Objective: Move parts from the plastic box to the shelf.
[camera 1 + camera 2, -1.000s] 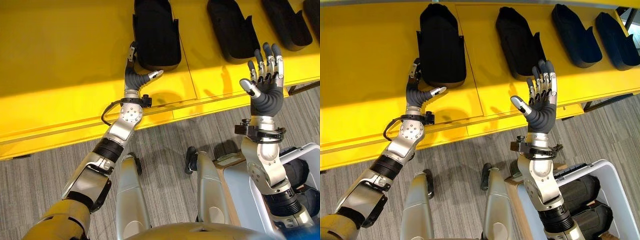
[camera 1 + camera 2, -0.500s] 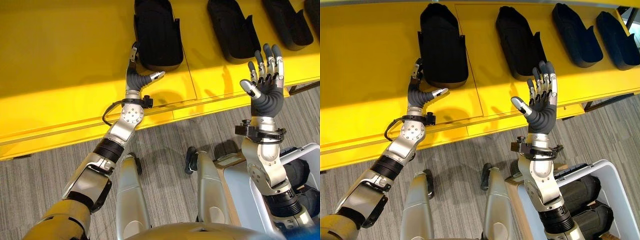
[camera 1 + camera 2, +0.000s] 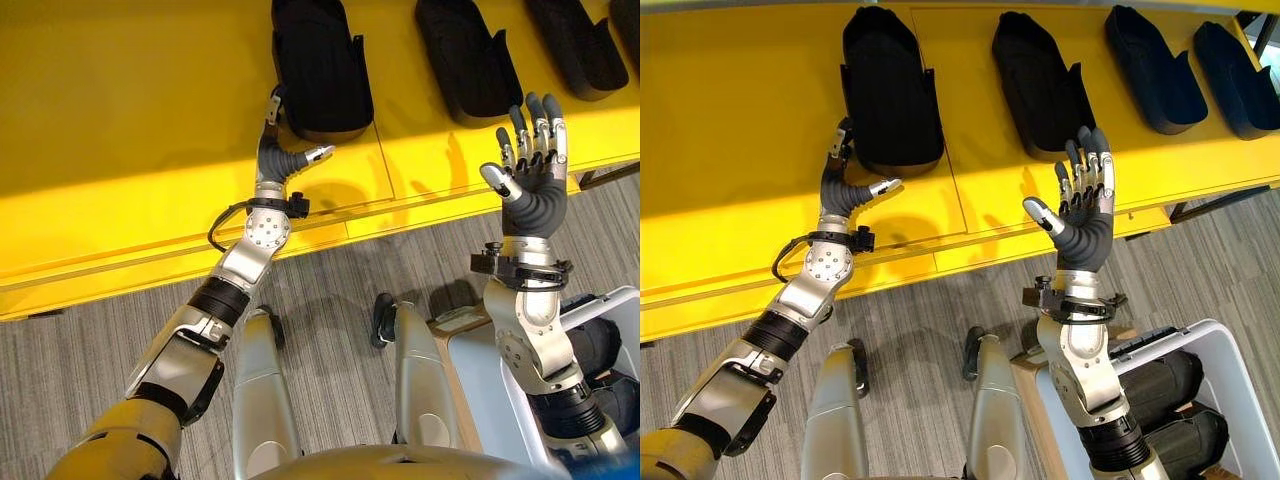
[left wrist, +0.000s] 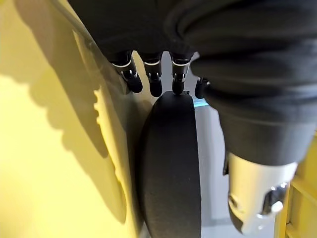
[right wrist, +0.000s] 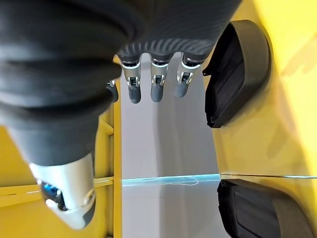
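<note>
A: The left hand point(image 3: 845, 190) is laid against the near left side of the leftmost black moulded plastic part point(image 3: 890, 90) on the yellow shelf point(image 3: 730, 150); its fingers are stretched straight along the part's edge, with the thumb pointing off to the right, so nothing is clenched.

B: And the right hand point(image 3: 1080, 205) is raised above the shelf's front edge, fingers spread and straight, nothing held.

A: Three more black parts point(image 3: 1040, 80) are seen lined up further right on the shelf, well apart from that hand.

B: Down at the lower right, dark rounded parts point(image 3: 1165, 385) are seen lying inside the white plastic box point(image 3: 1230, 350) on the grey floor point(image 3: 930, 320).
</note>
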Controlling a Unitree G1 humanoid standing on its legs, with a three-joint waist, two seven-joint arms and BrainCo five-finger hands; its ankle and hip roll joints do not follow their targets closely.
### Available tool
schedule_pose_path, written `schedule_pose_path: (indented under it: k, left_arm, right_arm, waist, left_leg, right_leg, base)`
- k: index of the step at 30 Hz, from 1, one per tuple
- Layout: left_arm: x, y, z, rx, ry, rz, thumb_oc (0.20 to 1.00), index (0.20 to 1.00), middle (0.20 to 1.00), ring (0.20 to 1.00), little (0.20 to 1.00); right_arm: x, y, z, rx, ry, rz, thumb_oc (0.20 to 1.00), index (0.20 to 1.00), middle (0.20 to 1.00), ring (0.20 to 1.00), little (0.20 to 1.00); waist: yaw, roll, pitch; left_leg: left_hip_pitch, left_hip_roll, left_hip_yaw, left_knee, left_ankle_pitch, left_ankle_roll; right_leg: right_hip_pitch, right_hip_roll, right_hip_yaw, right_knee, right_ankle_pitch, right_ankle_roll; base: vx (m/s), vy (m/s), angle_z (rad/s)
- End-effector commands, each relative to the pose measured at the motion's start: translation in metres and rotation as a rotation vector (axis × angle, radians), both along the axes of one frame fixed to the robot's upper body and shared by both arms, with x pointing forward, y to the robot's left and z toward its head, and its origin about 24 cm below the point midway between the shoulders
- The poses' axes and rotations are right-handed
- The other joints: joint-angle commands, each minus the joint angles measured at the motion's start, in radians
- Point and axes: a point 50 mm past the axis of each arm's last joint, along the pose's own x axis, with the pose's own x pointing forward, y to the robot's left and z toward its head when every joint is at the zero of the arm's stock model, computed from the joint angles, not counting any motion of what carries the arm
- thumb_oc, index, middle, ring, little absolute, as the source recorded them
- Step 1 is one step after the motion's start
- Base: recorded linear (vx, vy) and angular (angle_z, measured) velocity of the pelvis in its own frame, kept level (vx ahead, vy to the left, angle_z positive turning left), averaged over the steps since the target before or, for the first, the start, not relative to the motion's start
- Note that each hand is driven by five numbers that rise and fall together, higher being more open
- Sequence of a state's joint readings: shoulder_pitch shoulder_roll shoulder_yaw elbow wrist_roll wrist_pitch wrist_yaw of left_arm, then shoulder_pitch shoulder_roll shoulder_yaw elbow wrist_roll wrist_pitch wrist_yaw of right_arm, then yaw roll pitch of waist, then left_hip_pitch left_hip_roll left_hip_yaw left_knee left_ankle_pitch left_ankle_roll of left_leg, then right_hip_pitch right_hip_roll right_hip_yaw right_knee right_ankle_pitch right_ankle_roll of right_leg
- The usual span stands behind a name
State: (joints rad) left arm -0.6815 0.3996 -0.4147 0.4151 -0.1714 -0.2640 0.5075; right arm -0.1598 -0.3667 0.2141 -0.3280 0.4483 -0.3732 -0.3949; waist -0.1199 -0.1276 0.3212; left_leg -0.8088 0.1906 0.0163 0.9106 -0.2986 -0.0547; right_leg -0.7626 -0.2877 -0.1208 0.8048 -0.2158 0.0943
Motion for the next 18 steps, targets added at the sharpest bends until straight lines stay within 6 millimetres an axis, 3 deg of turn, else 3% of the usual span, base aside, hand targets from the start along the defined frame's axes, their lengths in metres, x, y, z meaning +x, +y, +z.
schedule_pose_path:
  k: [1,2,3,5,6,8,9,11,12,13,15,16,18]
  left_arm:
    - [-0.006,-0.038,-0.019,0.066,0.071,-0.160,1.000,1.000,1.000,1.000,1.000]
    - [-0.006,-0.038,-0.020,0.068,0.073,-0.161,1.000,1.000,1.000,1.000,1.000]
    - [-0.006,-0.038,-0.020,0.068,0.075,-0.159,1.000,1.000,1.000,1.000,1.000]
    - [-0.006,-0.038,-0.022,0.068,0.081,-0.159,1.000,1.000,1.000,1.000,1.000]
    - [-0.006,-0.039,-0.021,0.067,0.078,-0.161,1.000,1.000,1.000,1.000,1.000]
    - [-0.006,-0.038,-0.022,0.065,0.083,-0.159,1.000,1.000,1.000,1.000,1.000]
    - [-0.006,-0.037,-0.022,0.065,0.082,-0.158,1.000,1.000,1.000,1.000,1.000]
    - [-0.007,-0.034,-0.023,0.052,0.081,-0.147,1.000,1.000,1.000,1.000,1.000]
    - [-0.007,-0.031,-0.023,0.035,0.079,-0.138,1.000,1.000,1.000,1.000,1.000]
    - [-0.007,-0.031,-0.023,0.034,0.081,-0.137,1.000,1.000,1.000,1.000,1.000]
    - [-0.010,-0.015,-0.023,-0.037,0.076,-0.098,1.000,1.000,1.000,1.000,1.000]
    - [-0.012,-0.006,-0.025,-0.065,0.077,-0.071,1.000,1.000,1.000,1.000,1.000]
    - [-0.016,0.010,-0.028,-0.116,0.078,-0.024,1.000,1.000,1.000,1.000,1.000]
  right_arm:
    - [-0.014,-0.004,0.032,-0.005,-0.189,0.019,1.000,1.000,1.000,1.000,1.000]
    - [-0.014,-0.004,0.032,-0.005,-0.190,0.019,1.000,1.000,1.000,1.000,1.000]
    - [-0.014,-0.004,0.032,-0.005,-0.188,0.021,1.000,1.000,1.000,1.000,1.000]
    - [-0.014,-0.004,0.032,-0.004,-0.191,0.022,1.000,1.000,1.000,1.000,1.000]
    - [-0.014,-0.004,0.033,-0.004,-0.192,0.021,1.000,1.000,1.000,1.000,1.000]
    - [-0.014,-0.004,0.032,-0.005,-0.189,0.025,1.000,1.000,1.000,1.000,1.000]
    - [-0.014,-0.004,0.032,-0.005,-0.190,0.023,1.000,1.000,1.000,1.000,1.000]
    - [-0.014,-0.004,0.032,-0.007,-0.188,0.024,1.000,1.000,1.000,1.000,1.000]
    - [-0.014,-0.004,0.032,-0.006,-0.189,0.022,1.000,1.000,1.000,1.000,1.000]
    - [-0.014,-0.004,0.032,-0.006,-0.187,0.023,1.000,1.000,1.000,1.000,1.000]
    - [-0.015,-0.005,0.031,-0.005,-0.184,0.013,1.000,1.000,1.000,1.000,1.000]
    - [-0.015,-0.006,0.031,-0.006,-0.182,0.006,1.000,1.000,1.000,1.000,1.000]
    - [-0.016,-0.009,0.030,-0.002,-0.181,-0.010,1.000,1.000,1.000,1.000,1.000]
  waist:
    - [-0.021,0.032,0.022]
    - [-0.021,0.031,0.025]
    - [-0.021,0.033,0.022]
    - [-0.020,0.034,0.022]
    - [-0.020,0.033,0.026]
    - [-0.020,0.034,0.023]
    - [-0.020,0.034,0.027]
    - [-0.018,0.036,0.024]
    - [-0.017,0.035,0.028]
    - [-0.017,0.036,0.025]
    - [-0.012,0.037,0.028]
    - [-0.010,0.038,0.024]
    - [-0.003,0.037,0.028]
  left_leg:
    - [0.004,0.075,-0.064,-0.082,0.040,-0.056]
    - [-0.008,0.070,-0.064,-0.088,0.068,-0.050]
    - [0.003,0.074,-0.064,-0.081,0.041,-0.056]
    - [0.004,0.074,-0.063,-0.083,0.041,-0.056]
    - [-0.008,0.069,-0.063,-0.089,0.069,-0.050]
    - [0.004,0.073,-0.063,-0.083,0.042,-0.057]
    - [-0.007,0.069,-0.064,-0.091,0.070,-0.050]
    - [0.005,0.073,-0.063,-0.084,0.042,-0.055]
    - [-0.007,0.069,-0.063,-0.091,0.070,-0.049]
    - [0.005,0.074,-0.062,-0.085,0.042,-0.055]
    - [-0.010,0.069,-0.064,-0.089,0.072,-0.049]
    - [0.000,0.073,-0.064,-0.083,0.044,-0.055]
    - [-0.013,0.068,-0.065,-0.088,0.072,-0.049]
  right_leg:
    - [0.064,-0.038,0.033,-0.022,-0.019,0.041]
    - [0.054,-0.040,0.032,-0.031,0.005,0.034]
    - [0.064,-0.039,0.032,-0.020,-0.020,0.041]
    - [0.064,-0.038,0.032,-0.019,-0.021,0.040]
    - [0.054,-0.040,0.033,-0.029,0.004,0.033]
    - [0.063,-0.039,0.033,-0.019,-0.021,0.040]
    - [0.053,-0.040,0.032,-0.028,0.004,0.033]
    - [0.063,-0.038,0.033,-0.020,-0.020,0.040]
    - [0.054,-0.040,0.032,-0.029,0.005,0.033]
    - [0.064,-0.039,0.032,-0.020,-0.020,0.039]
    - [0.052,-0.040,0.031,-0.027,0.006,0.032]
    - [0.061,-0.040,0.031,-0.018,-0.019,0.038]
    - [0.052,-0.042,0.028,-0.027,0.007,0.030]
  base:
    - [-0.08,0.009,0.01]
    - [0.09,-0.013,0.00]
    - [0.00,0.000,0.00]
    - [0.00,-0.004,0.00]
    - [0.00,0.000,0.00]
    - [0.00,0.000,0.00]
    - [0.00,0.000,0.00]
    - [0.00,0.000,0.00]
    - [0.00,0.000,0.00]
    - [0.00,0.000,0.00]
    - [0.00,0.000,0.00]
    - [-0.08,0.013,-0.01]
    - [0.00,0.001,-0.02]
